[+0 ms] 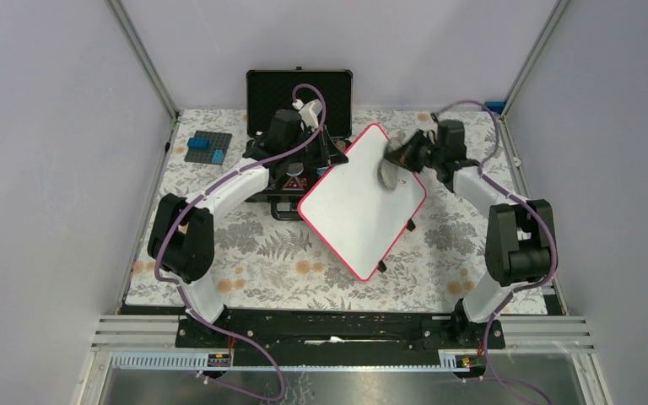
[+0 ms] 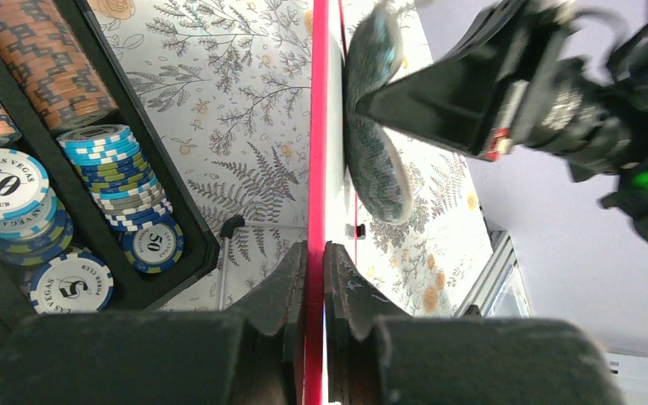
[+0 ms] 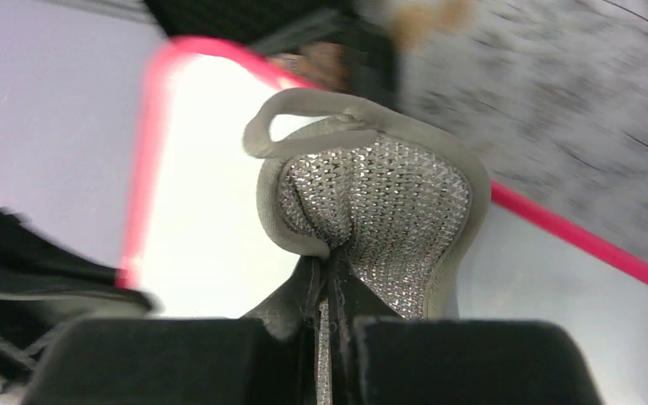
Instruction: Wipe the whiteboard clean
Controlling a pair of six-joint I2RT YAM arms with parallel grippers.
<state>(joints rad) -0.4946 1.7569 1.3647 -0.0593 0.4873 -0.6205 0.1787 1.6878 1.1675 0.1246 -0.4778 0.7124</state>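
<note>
The whiteboard (image 1: pixel 359 211), white with a red-pink rim, is tilted up off the table, its far-left edge raised. My left gripper (image 1: pixel 335 157) is shut on that rim; the left wrist view shows the rim (image 2: pixel 317 126) edge-on, clamped at my left gripper (image 2: pixel 315 251). My right gripper (image 1: pixel 398 155) is shut on a grey mesh cloth (image 1: pixel 386 171) that presses on the board's upper right face. The right wrist view shows the cloth (image 3: pixel 380 202) bunched in my right gripper (image 3: pixel 327 263) against the board (image 3: pixel 202 194). The cloth also shows in the left wrist view (image 2: pixel 375 160). I make out no writing.
An open black case (image 1: pixel 299 93) with poker chips (image 2: pixel 17 186) sits behind and under the board's left side. A grey plate with blue bricks (image 1: pixel 208 148) lies at the far left. The floral table cover (image 1: pixel 261 253) spreads in front. Frame posts stand at both back corners.
</note>
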